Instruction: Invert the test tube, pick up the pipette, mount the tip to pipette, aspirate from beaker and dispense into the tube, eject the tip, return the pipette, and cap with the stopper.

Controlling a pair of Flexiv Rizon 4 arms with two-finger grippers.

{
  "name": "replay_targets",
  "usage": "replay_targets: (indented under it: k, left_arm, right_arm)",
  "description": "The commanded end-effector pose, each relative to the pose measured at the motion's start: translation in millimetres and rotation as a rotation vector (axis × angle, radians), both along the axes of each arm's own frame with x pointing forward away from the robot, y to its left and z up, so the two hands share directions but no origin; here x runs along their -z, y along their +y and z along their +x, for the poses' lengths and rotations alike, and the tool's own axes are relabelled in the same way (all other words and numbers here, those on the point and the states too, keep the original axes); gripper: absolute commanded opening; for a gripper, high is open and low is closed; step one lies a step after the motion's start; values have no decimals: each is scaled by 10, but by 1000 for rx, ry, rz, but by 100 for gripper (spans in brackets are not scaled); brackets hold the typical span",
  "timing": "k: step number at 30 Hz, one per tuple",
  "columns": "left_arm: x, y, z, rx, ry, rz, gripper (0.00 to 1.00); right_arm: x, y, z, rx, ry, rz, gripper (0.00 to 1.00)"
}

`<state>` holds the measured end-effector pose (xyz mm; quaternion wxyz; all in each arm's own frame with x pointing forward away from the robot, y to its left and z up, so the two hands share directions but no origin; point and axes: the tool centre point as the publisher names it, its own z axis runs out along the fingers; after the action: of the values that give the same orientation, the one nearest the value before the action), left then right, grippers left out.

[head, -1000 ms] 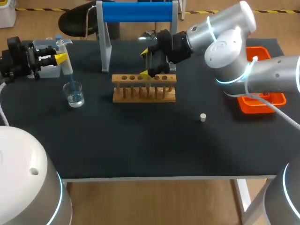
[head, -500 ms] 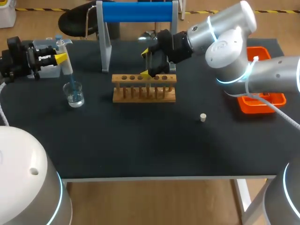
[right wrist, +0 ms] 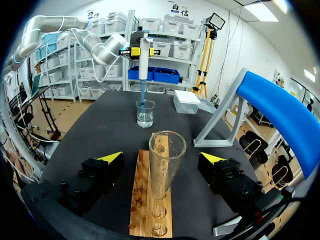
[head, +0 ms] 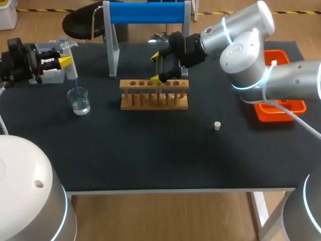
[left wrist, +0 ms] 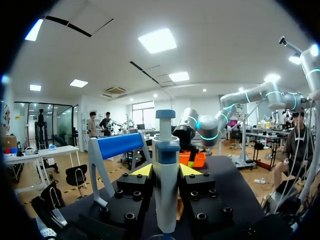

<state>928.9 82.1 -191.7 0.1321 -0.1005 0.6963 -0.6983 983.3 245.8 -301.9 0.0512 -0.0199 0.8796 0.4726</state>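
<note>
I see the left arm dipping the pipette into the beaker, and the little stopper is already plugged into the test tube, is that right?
Not quite. The stopper is not in the test tube: the head view shows it lying loose on the table, to the right of the wooden rack. The pipette is indeed dipped into the beaker.

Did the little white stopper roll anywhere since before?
No. The stopper lies in the same spot on the table, apart from the wooden rack and off its right end.
</note>
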Motion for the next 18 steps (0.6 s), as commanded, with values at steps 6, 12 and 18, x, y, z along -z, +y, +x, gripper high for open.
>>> replay_targets:
  k: [6, 12, 18]
  left_arm:
    - [-226, -43, -23, -5, -18, 36, 0]
    - [-410, -63, -35, -9, -39, 72, 0]
    - [-630, -114, -51, -13, -55, 111, 0]
  right_arm:
    - [-14, -8, 10, -3, 4, -6, 100]
    - [-14, -8, 10, -3, 4, -6, 100]
    - [-14, -8, 10, -3, 4, -6, 100]
